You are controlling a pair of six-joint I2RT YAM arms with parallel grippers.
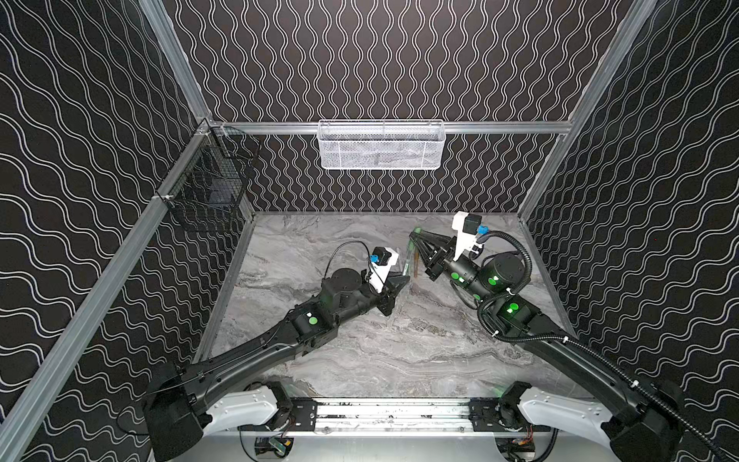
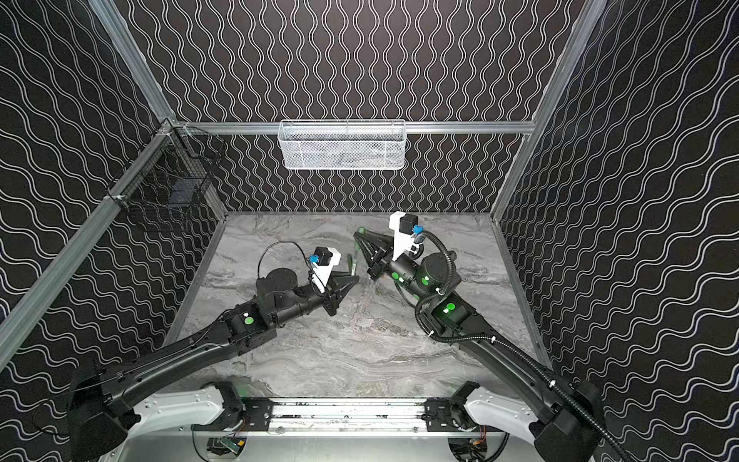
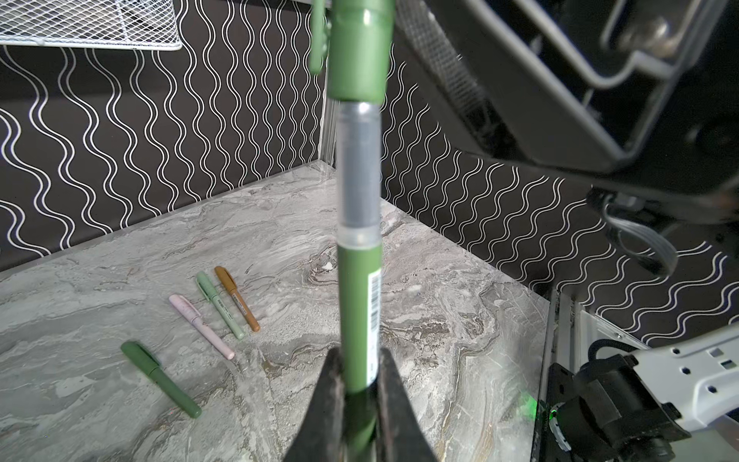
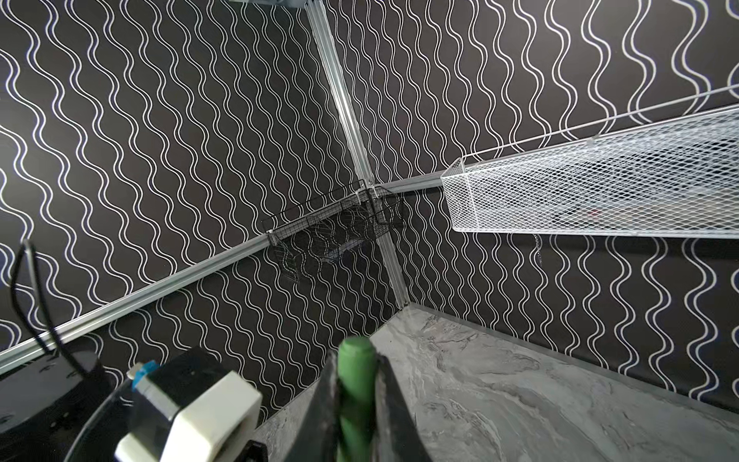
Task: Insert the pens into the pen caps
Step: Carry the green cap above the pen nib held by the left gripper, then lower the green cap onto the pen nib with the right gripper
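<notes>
My left gripper (image 3: 360,354) is shut on the barrel of a dark green pen (image 3: 360,288). The pen runs from it up to my right gripper (image 4: 356,358), which is shut on a dark green pen cap (image 4: 356,356). In the left wrist view the cap (image 3: 358,48) sits over the pen's tip, with the grey neck still bare below it. In both top views the two grippers (image 1: 406,279) (image 1: 414,233) meet above the table's back middle, with the pen (image 2: 353,256) between them. Several capped pens lie on the table: dark green (image 3: 160,378), pink (image 3: 202,326), pale green (image 3: 220,306), orange-brown (image 3: 236,298).
A white mesh basket (image 1: 380,146) hangs on the back wall and a black wire basket (image 1: 208,192) on the left wall. The grey marble table (image 1: 360,340) is walled in on three sides. The arm bases stand along its front edge.
</notes>
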